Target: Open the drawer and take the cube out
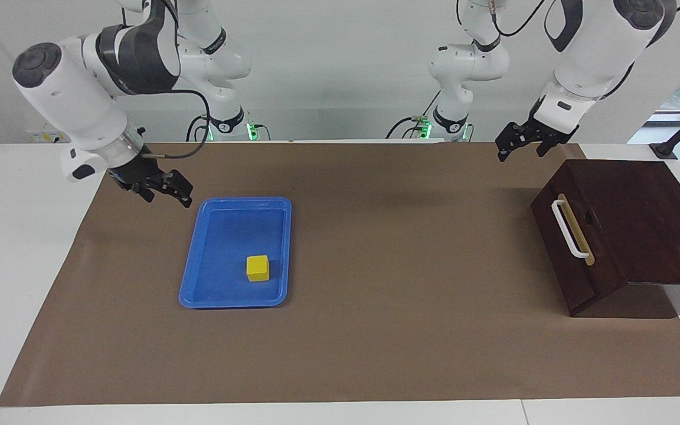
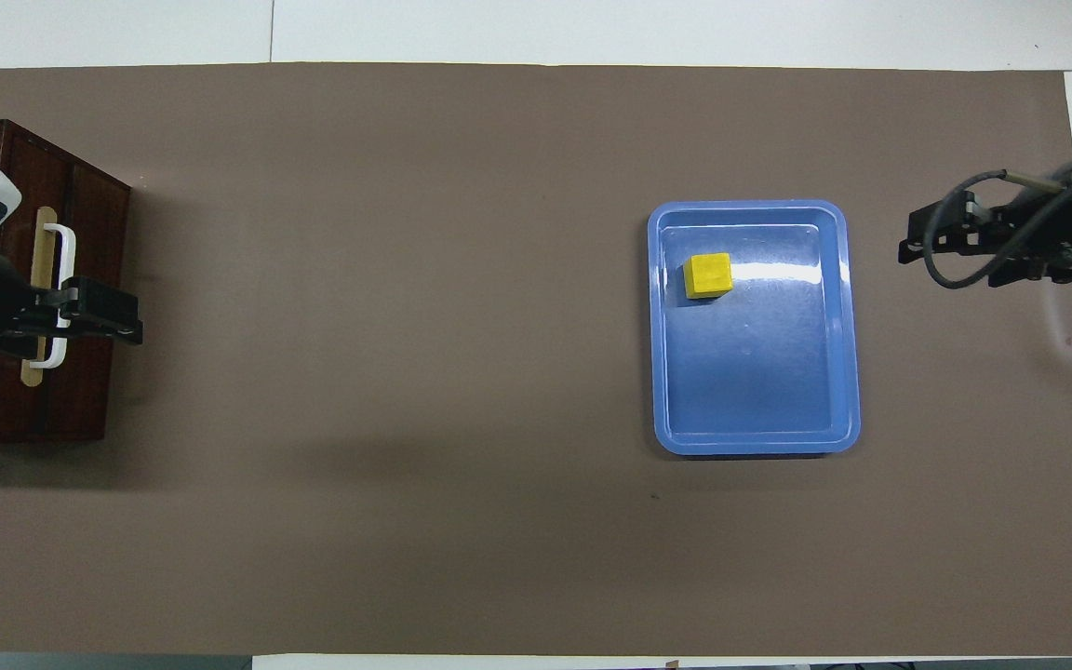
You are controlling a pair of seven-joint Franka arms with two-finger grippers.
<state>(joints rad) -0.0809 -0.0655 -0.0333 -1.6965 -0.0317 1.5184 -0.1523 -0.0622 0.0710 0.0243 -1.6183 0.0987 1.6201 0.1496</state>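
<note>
The drawer is a dark reddish-brown box at the left arm's end of the table. It is closed, and its white bar handle faces the middle of the table. It also shows in the overhead view. The yellow cube lies in the flat blue tray, in the part of it farther from the robots; the cube also shows in the overhead view. My left gripper hangs open and empty in the air near the drawer, apart from the handle. My right gripper hangs open and empty beside the tray.
A brown mat covers most of the white table. The tray lies toward the right arm's end. In the overhead view the left gripper overlaps the handle, and the right gripper is beside the tray.
</note>
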